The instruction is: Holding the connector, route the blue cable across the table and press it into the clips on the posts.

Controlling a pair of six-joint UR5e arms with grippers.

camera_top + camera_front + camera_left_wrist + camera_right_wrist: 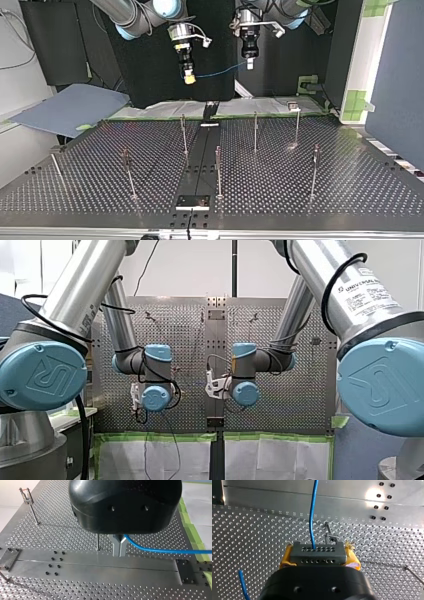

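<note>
Blue cable (pixel 220 73) spans the air above the table (pixel 300 192): right gripper (pixel 189 77) clamps its connector (pixel 317 552), left gripper (pixel 119 542) pinches the cable itself. Routing looks unstarted; next, lower it onto a post (pixel 184 136).

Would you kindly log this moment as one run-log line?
right gripper: shut on connector | left gripper: shut on blue cable | status: aloft, unclipped

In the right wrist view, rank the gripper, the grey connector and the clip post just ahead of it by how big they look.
1. My right gripper: largest, though it is nearest the camera.
2. Grey connector, held in it.
3. Clip post: smallest, but farther off, so its true size is unsure.
</note>
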